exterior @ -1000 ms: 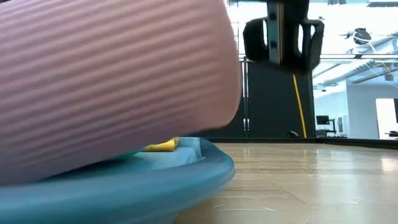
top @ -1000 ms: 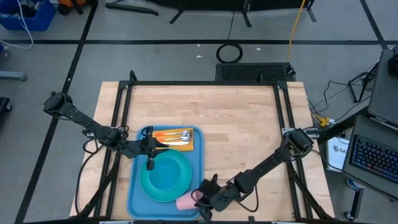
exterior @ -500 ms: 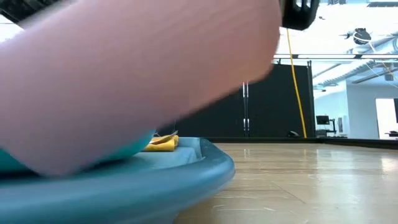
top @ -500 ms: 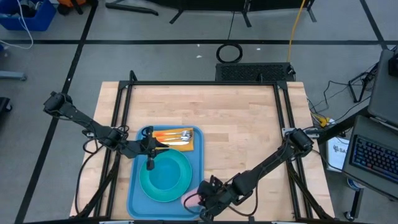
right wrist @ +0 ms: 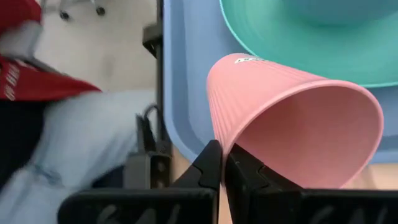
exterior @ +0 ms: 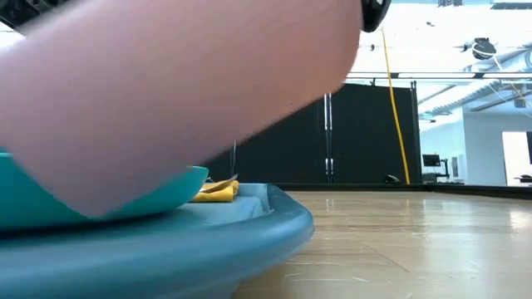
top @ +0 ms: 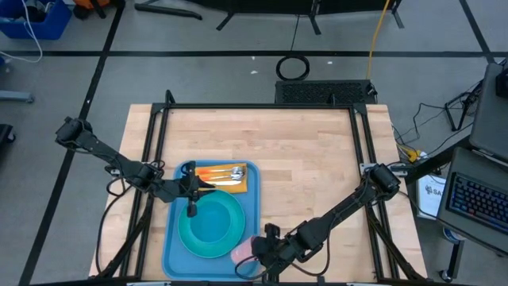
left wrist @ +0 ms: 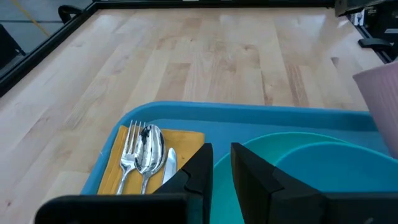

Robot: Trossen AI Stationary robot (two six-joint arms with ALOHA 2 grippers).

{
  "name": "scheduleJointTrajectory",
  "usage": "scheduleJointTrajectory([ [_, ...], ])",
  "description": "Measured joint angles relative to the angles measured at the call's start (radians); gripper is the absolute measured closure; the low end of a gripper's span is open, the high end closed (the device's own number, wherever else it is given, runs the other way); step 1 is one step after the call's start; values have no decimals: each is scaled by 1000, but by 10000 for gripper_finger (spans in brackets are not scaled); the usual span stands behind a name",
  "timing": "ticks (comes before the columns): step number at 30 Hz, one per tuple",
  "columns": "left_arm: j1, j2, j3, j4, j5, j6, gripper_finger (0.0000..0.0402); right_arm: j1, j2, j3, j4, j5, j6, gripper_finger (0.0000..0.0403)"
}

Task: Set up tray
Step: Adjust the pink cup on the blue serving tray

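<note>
On the near-left part of the wooden table (top: 309, 159) lies the tray (top: 252, 208), a light-blue rectangle with a raised rim, its long side running from the far side of the table toward the near edge. Inside it, a round turquoise plate (top: 208, 237) fills the near half. Across the far end lies a yellow-orange napkin (top: 200, 173) carrying a fork (left wrist: 128, 154), a spoon and a knife (left wrist: 148, 153), side by side.

At the tray's near right corner, the right gripper (right wrist: 220, 163) holds a ribbed pink cup (right wrist: 283, 118) tilted on its side, its fingers pressed together on the cup's wall near the rim. The cup hangs over the tray's right edge and just beside the plate rim; whether it touches the tray cannot be told. In the low view the cup fills most of the picture, above the plate and tray rim.

The left gripper (top: 193, 191) sits over the tray's left side, between the napkin and the plate. In the left wrist view its fingers (left wrist: 250, 171) stand slightly apart with a narrow gap, and nothing is seen between them.

A person in red and light clothing shows beyond the table edge in the right wrist view.
</note>
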Motion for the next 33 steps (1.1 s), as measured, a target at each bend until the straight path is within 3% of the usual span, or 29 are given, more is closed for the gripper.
scheduleJointTrajectory([
  [11, 0, 0, 0, 0, 0, -13, 339, 0, 2, 104, -166, -28, -144, 403],
  [18, 0, 0, 0, -1, -1, -27, 339, -9, 72, 165, -243, -84, -193, 403],
  [33, -1, 3, 1, -24, -6, -45, 339, -11, 257, 505, -562, -69, -345, 403],
])
